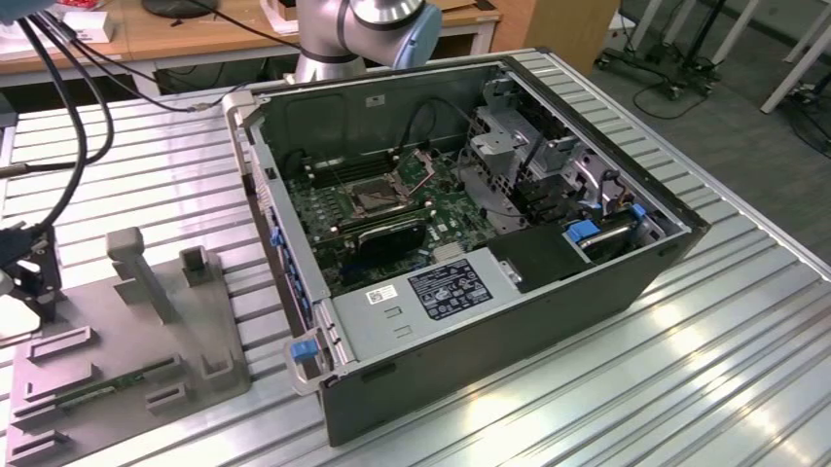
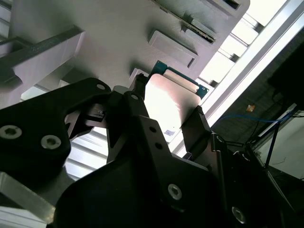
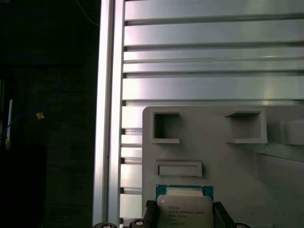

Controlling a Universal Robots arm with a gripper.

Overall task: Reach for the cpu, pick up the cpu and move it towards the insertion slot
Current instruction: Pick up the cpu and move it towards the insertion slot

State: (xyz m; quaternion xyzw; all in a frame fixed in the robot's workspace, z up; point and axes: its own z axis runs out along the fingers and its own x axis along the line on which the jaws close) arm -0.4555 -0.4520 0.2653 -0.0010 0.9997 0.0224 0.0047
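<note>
The cpu (image 3: 184, 211), a small square chip with a silvery top on a green board, sits between my gripper's (image 3: 185, 216) two dark fingers (image 3: 151, 211) in both wrist views. The fingers press against opposite edges of the cpu (image 2: 168, 102), just over the grey plastic tray (image 3: 213, 152). In the exterior view my gripper (image 1: 33, 277) is low at the exterior view's far left, over the tray's (image 1: 130, 360) far end. The insertion slot (image 1: 374, 197), a dark square socket in a silver frame, lies on the green board inside the open computer case (image 1: 520, 292), well away from my gripper.
The grey tray carries upright posts (image 1: 136, 263) and a long green circuit strip (image 1: 111, 384). Black cables (image 1: 58, 107) hang at the exterior view's left. The arm's base (image 1: 350, 39) stands behind the case. The ribbed metal table (image 1: 675, 389) ends close beside the tray.
</note>
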